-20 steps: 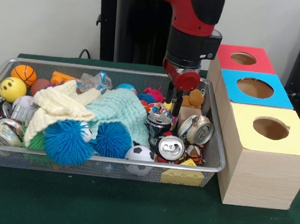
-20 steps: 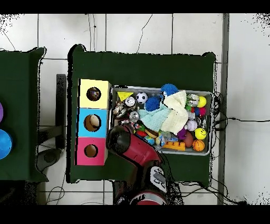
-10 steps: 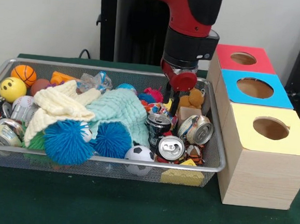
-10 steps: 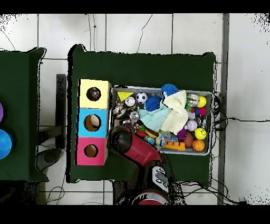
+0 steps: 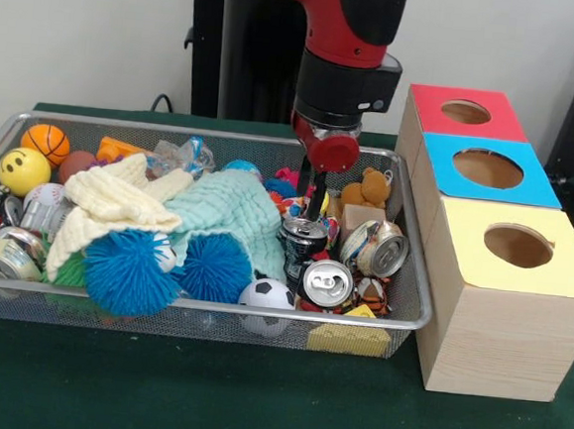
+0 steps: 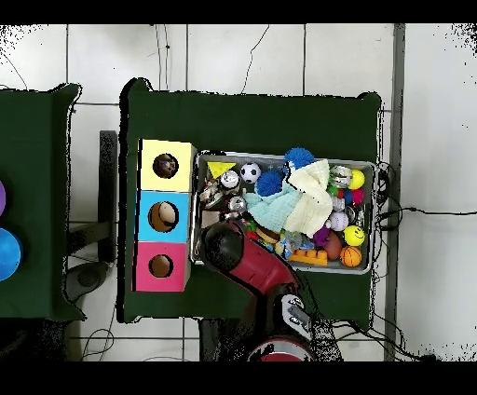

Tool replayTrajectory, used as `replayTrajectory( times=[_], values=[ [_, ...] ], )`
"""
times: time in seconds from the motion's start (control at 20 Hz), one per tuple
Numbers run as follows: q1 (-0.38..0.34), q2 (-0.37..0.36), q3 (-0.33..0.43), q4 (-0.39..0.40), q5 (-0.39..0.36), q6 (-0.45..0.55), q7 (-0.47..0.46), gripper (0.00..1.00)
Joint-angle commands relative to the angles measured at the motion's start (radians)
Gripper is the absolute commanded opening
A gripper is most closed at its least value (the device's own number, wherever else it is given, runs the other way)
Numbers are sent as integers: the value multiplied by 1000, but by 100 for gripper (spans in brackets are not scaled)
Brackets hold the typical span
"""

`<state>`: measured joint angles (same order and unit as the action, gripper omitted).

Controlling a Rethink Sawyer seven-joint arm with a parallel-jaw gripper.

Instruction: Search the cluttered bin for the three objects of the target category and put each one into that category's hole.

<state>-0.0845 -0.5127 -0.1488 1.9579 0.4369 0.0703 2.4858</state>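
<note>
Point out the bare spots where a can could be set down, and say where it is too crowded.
Free: the green tablecloth in front of the bin, running on before the yellow box. Seen from overhead, also the cloth strip beyond the bin.

Crowded: inside the bin, where balls, cloths and cans leave no bare mesh. The gripper hangs over the cans.

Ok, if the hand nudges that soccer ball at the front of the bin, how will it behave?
The soccer ball is round, so it would probably roll. It sits wedged between the blue spiky ball, a can and the bin's rim, so likely not far. It looks small, probably light.
</note>
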Motion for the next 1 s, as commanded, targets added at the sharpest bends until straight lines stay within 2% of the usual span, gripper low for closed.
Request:
replayTrajectory(
  times=[0.05,0.25,0.45,0.6,1.0],
  values=[
    [-70,11,87,-5,-64,22,38,100],
    [-67,55,106,-38,-71,14,54,100],
    [-20,106,106,-71,-43,-22,96,100],
    [-18,133,111,-84,-40,-51,105,100],
    [4,121,121,-90,-11,-34,131,100]
  ],
)
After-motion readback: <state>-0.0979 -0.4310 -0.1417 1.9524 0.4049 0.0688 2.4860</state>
